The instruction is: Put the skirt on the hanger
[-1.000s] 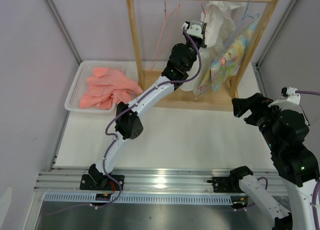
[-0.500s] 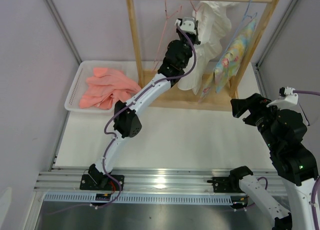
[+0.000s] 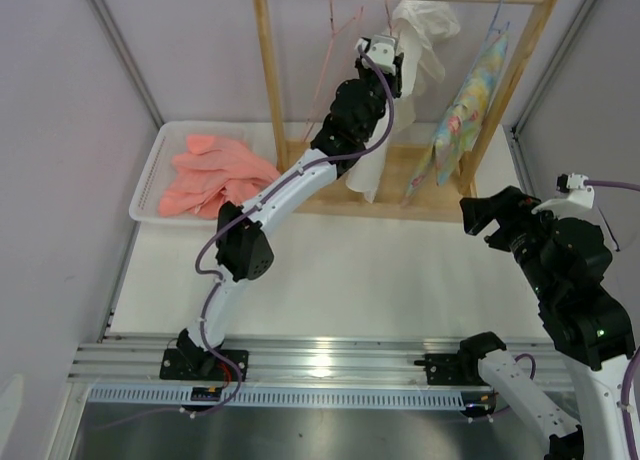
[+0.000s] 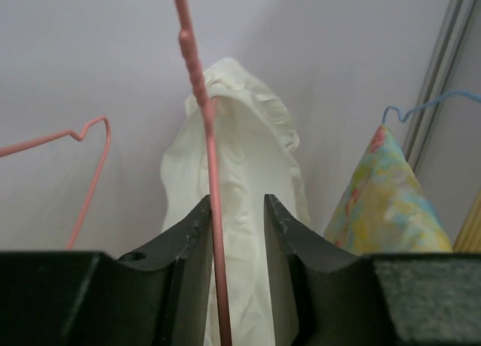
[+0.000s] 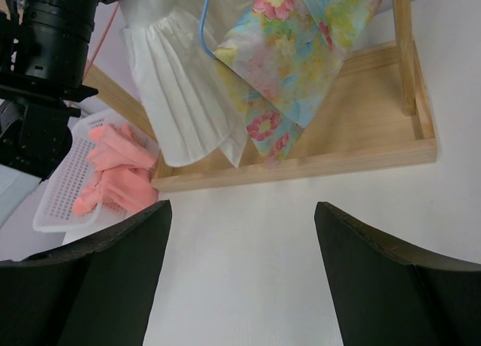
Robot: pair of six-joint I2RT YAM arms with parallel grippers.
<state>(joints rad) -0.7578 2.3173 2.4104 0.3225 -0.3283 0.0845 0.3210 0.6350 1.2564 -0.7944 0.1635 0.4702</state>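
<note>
Up at the wooden rack, the left end effector sits right at the hanger. Its jaws stand parted, released, and the thin pink wire runs down through the gap, close against the left-hand finger; nothing is pinched. The skirt is on that hanger, draped over the wire, white and ruffled, hanging just behind the fingers. From above, the skirt hangs from the rack's top rail between an empty pink hanger on the left and the yellow floral cloth on the right. That cloth hangs on a light blue hanger, with its hem down near the rack's base.

Over on the right, the right end effector is wide open and empty. It hovers above the white worktop, well apart from the rack and looking at the skirt's pleated hem and the floral cloth. Off to the left, the salmon-pink clothes lie heaped in a white basket.
</note>
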